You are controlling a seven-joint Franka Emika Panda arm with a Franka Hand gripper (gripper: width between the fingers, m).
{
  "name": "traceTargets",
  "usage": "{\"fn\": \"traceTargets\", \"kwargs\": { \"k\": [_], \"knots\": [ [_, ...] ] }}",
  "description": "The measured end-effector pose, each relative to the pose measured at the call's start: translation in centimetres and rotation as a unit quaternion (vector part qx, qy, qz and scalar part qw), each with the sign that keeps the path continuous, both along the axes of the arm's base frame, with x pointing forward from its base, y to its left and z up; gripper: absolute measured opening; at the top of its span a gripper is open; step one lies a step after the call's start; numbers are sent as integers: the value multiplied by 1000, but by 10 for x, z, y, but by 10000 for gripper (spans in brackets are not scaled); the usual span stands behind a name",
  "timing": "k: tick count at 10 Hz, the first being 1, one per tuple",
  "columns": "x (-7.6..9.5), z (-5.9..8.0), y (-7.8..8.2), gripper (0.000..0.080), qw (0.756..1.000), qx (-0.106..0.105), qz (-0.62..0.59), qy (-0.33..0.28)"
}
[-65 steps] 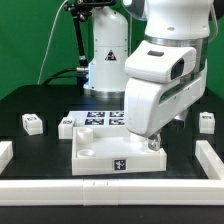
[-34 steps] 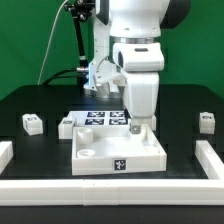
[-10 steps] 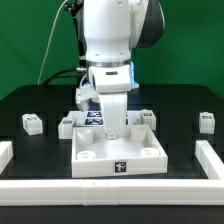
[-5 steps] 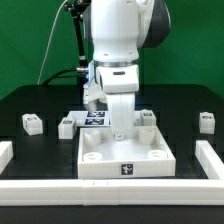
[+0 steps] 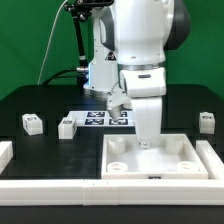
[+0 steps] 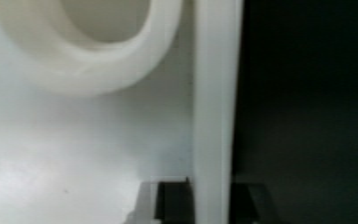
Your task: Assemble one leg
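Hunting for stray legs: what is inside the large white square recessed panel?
No loose part shows on the floor of the panel. The hand, closed on its far wall, covers a patch there.

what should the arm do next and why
Probably keep the gripper closed and move the panel on into the border's corner. Its fingers straddle one panel wall. The panel looks still a little short of the border on the exterior view's right, and the nearest leg is not yet picked up.
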State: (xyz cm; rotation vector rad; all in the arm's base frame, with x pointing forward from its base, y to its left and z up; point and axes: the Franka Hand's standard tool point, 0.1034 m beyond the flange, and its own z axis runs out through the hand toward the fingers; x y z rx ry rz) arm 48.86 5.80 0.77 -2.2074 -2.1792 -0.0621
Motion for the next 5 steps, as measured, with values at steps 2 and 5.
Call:
{"fn": "traceTargets", "kwargs": {
  "k": [2,5],
  "knots": [
    [11,0,12,54,1000,0,-12,2],
    [13,-1,12,54,999,-4,-29,13]
  ]
}}
